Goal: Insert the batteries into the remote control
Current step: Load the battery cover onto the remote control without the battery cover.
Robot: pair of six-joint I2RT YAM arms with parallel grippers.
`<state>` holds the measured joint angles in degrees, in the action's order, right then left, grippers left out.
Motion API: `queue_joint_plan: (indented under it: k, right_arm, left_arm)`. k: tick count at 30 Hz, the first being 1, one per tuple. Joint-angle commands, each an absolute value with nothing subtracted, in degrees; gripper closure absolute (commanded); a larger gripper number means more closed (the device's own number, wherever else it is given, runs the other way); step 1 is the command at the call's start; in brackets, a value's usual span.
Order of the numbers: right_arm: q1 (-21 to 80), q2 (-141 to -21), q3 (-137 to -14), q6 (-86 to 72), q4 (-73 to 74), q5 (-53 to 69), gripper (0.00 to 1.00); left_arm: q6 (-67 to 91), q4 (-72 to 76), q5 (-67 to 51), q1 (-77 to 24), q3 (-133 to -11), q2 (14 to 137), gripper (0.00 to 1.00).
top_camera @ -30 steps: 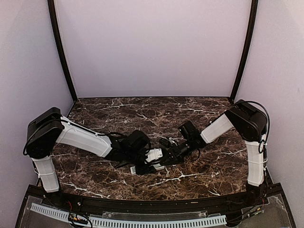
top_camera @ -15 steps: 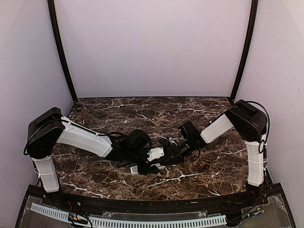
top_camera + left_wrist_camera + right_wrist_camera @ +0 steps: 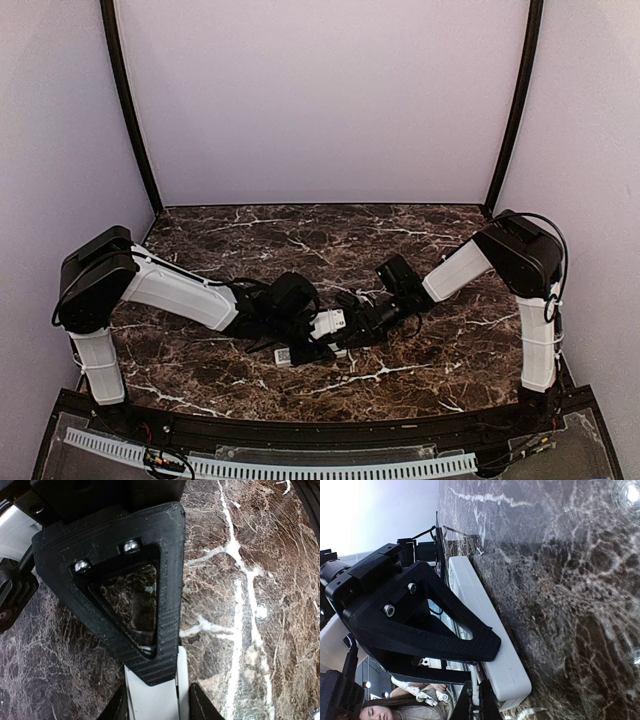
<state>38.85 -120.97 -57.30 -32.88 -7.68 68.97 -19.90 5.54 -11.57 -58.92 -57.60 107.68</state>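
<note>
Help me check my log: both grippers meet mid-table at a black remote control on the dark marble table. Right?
Not quite. The remote control is white, not black; the left wrist view shows it. The rest holds: the left gripper and right gripper meet at it mid-table on the dark marble table.

Glossy marble table (image 3: 250, 230); seemingly plastic remote control (image 3: 507, 672).

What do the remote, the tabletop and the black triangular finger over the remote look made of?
Remote: white plastic, smooth and slightly glossy, with rounded moulded edges.
Tabletop: dark brown marble with white veins, polished enough to show glare; it could be a marble-look laminate.
Finger: matte black plastic, likely 3D-printed, judging by its fine layered ridges.
</note>
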Motion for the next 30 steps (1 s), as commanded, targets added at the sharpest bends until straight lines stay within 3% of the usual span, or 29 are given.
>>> queue_joint_plan:
  k: [1,3,10,30]
  right_arm:
    - [39.5,-122.0,-56.1,-32.4,-7.0,63.7,1.0]
    - [39.5,-121.9,-56.1,-32.3,-6.7,63.6,1.0]
    - [39.5,-121.0,-56.2,-32.0,-5.6,62.8,0.82]
    - [39.4,-114.9,-56.6,-29.4,3.2,59.3,0.69]
  left_arm:
    - [-21.2,3.8,-14.2,-59.5,-57.6,108.3,0.95]
    - [-21.3,3.6,-13.9,-59.5,-57.3,108.3,1.0]
    - [-21.6,2.7,-13.1,-59.5,-57.0,108.3,1.0]
    - [-22.6,2.0,-10.6,-59.5,-56.2,108.0,1.0]
